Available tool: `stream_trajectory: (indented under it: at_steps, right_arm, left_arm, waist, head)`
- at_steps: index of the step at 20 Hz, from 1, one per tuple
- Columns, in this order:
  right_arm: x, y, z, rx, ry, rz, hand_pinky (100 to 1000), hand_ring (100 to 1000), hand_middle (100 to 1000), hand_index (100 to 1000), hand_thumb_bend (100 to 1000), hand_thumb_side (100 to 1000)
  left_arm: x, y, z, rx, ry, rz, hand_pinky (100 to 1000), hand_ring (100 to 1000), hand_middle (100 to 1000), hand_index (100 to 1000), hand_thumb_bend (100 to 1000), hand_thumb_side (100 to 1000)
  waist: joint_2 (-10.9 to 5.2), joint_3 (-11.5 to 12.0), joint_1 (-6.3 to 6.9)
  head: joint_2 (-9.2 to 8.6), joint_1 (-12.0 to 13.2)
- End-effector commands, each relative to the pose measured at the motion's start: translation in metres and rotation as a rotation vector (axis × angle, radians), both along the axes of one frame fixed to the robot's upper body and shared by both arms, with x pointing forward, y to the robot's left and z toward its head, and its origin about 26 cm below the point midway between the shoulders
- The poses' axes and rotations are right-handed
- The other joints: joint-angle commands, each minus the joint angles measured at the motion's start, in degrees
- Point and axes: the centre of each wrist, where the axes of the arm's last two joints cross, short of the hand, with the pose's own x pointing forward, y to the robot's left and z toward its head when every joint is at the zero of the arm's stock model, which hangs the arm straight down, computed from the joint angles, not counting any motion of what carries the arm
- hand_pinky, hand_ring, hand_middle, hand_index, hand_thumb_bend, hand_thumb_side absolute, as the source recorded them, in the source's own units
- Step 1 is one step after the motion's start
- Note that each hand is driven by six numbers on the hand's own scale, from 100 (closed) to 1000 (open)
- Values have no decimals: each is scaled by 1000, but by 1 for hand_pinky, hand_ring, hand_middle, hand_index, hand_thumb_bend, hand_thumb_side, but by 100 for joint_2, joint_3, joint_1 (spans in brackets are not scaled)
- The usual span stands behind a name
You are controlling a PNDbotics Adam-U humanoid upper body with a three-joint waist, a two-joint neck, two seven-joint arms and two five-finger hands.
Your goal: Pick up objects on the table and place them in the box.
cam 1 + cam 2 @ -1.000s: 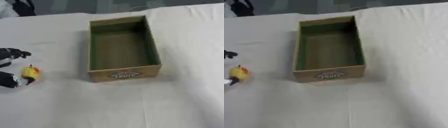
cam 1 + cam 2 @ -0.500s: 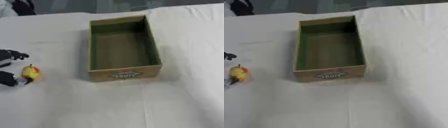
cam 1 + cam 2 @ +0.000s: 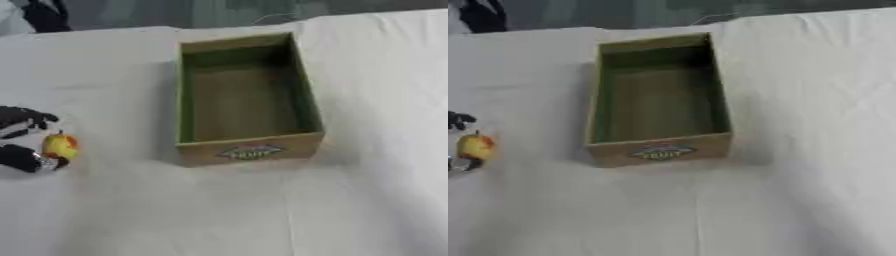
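While the box [image 3: 248, 150] lies lengthwise front to back, left hand [image 3: 22, 140] fingers spread open on either side of an upright yellow fruit [image 3: 60, 146].

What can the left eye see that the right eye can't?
Only the left eye view shows most of the robot's left hand: black fingers above and below the little yellow and red fruit, at the left edge.

The right eye view shows just small bits of those fingers at its left edge, but more of the white cloth to the right of the box.

Both show the open cardboard box with green inside walls, nothing in it, the fruit lying on the cloth to its left, and no right hand.
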Motion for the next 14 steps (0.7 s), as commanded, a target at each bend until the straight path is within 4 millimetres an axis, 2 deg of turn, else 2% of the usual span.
stream_trajectory:
  at_steps: [1,10,14]
  right_arm:
    - [-3,0,10,-25,-31,2,757,775,756,846,100,904]
    - [-3,0,10,-20,-31,2,759,775,755,847,100,905]
    - [-3,-1,9,-18,-31,0,760,775,754,847,100,905]
  left_arm:
    - [2,9,9,31,-35,25,731,855,774,982,462,646]
    - [3,6,6,48,-33,1,694,811,716,883,446,613]
    - [3,4,6,40,-50,-15,662,773,666,841,404,574]
  waist:
    - [-84,-7,-9]
    - [-70,-5,0]
    - [-71,-8,0]
  head:
    - [-75,25]
    - [-70,31]
    - [-69,31]
